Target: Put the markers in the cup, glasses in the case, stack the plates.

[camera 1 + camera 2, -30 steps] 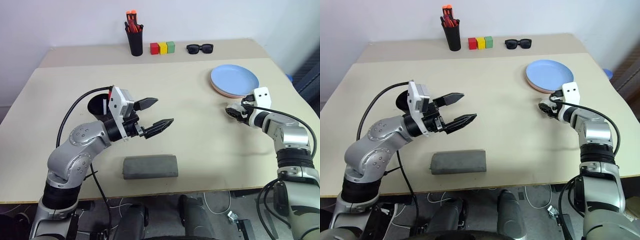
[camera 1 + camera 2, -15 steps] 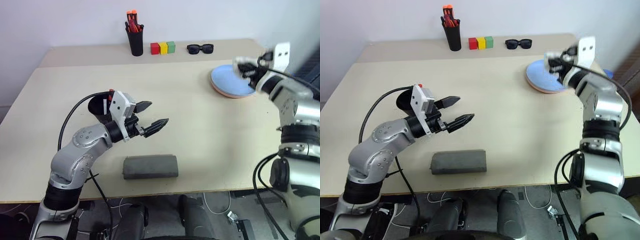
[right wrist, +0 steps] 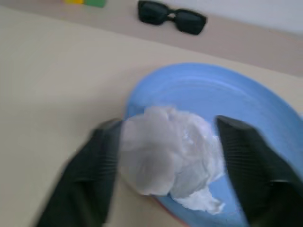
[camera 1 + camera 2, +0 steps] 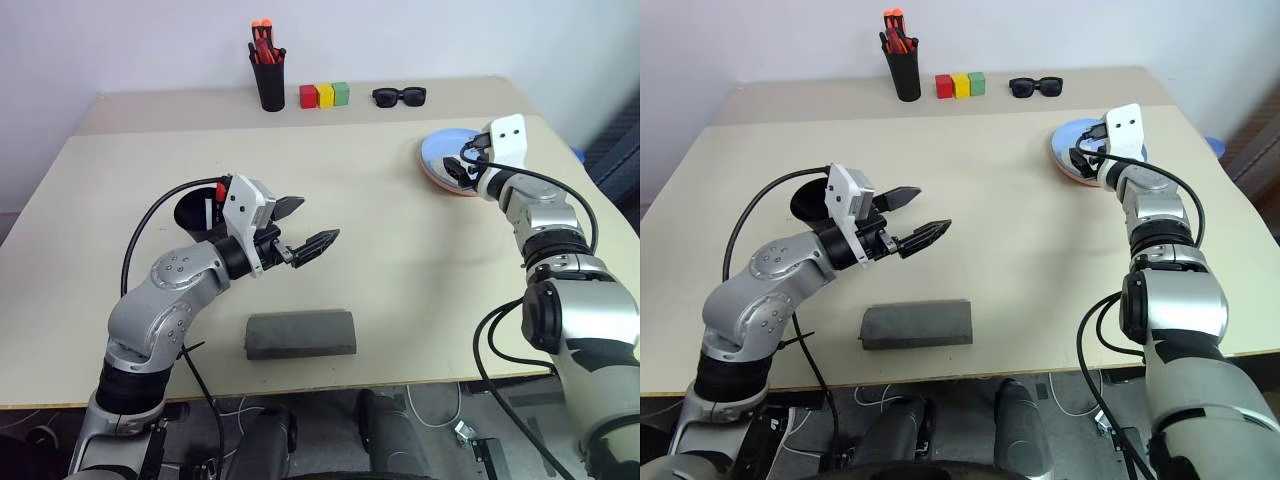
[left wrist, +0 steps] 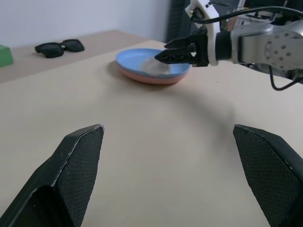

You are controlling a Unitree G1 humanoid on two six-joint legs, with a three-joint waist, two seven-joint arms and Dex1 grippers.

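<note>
The light blue plate (image 3: 265, 109) lies stacked on the pink plate (image 5: 147, 78) at the table's right back. My right gripper (image 4: 455, 168) hovers level over their near-left rim, open, and a crumpled white wad (image 3: 170, 161) lies on the blue plate between its fingers (image 3: 102, 165). My left gripper (image 4: 318, 222) hangs open and empty above the table's middle left. Behind its wrist stands the black cup (image 4: 192, 212), with a marker's red cap (image 4: 219, 186) showing at its rim. The grey case (image 4: 300, 334) lies shut near the front edge. The glasses are at the table's back.
Along the back stand a black pen holder (image 4: 268, 82) with orange-tipped pens, red, yellow and green blocks (image 4: 325, 96), and black sunglasses (image 4: 399, 96). Bare tabletop stretches between the two grippers.
My right gripper rose from the table in front of the plates, swung over the stack, and opened. The white wad it carried now lies on the blue plate. The left arm shifted slightly.
</note>
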